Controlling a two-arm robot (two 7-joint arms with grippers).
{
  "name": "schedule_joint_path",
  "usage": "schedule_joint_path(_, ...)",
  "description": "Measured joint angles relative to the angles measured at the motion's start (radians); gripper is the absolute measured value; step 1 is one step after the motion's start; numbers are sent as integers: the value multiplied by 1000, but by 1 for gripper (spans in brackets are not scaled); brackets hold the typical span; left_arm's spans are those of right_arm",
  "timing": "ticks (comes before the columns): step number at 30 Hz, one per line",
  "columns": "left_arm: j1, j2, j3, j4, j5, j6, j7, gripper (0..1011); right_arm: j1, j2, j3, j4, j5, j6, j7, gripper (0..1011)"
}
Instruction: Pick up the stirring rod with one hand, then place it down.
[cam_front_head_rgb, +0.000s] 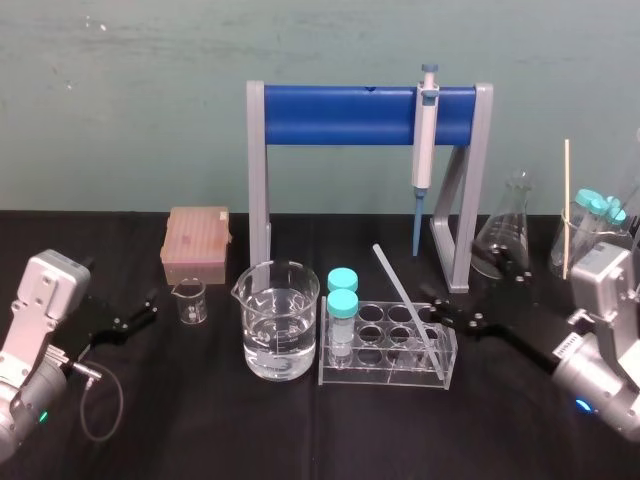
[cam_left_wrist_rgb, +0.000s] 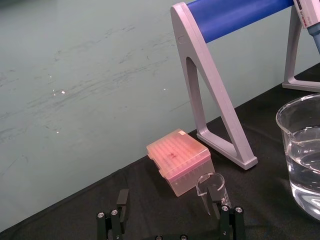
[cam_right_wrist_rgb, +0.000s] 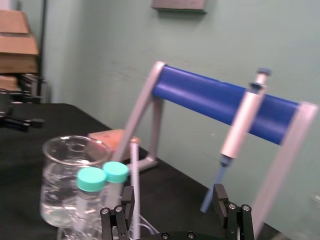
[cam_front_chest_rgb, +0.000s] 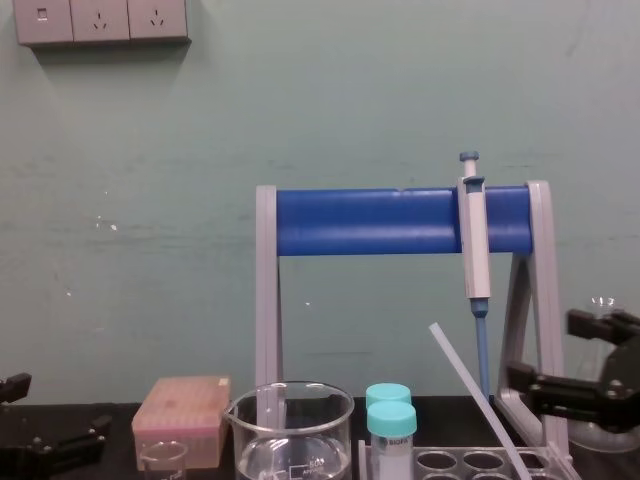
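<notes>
Right now the stirring rod (cam_front_head_rgb: 405, 298) is leaning at a slant in the clear tube rack (cam_front_head_rgb: 440, 376). Its lower end is sitting in one of the right-hand wells, and its upper end is poking up and back toward the blue-barred stand (cam_front_head_rgb: 340, 115).

I am judging it to be light, stiff, slick, brittle glass. A gentle pinch on the bare stretch above the rack, then a lift along its own slant, is looking safest. Squeezing hard or levering it against the well's edge is risking a snap.

My right gripper (cam_front_head_rgb: 465, 285) is hovering just beside the rack on its right, fingers spread apart and holding nothing. In the right wrist view the rod is showing close to one finger, though I cannot tell whether it is lying between the fingers or ahead of them.

Two teal-capped tubes (cam_front_head_rgb: 343, 290) are standing at the rack's left end, with a water-filled beaker (cam_front_head_rgb: 278, 320) next to them. My left gripper (cam_front_head_rgb: 140, 315) is sitting parked far left over the desk (cam_front_head_rgb: 200, 430), fingers apart, pointing toward a small beaker (cam_front_head_rgb: 188, 300).
</notes>
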Motion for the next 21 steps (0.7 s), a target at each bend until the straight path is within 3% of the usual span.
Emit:
schedule_joint_path(14,0,0,0,0,0,0,0,1000,146,-90,-35,161,55,55,208,1002)
schedule_joint_path(21,0,0,0,0,0,0,0,1000,204,-125,-41,246,98,117,310,1002)
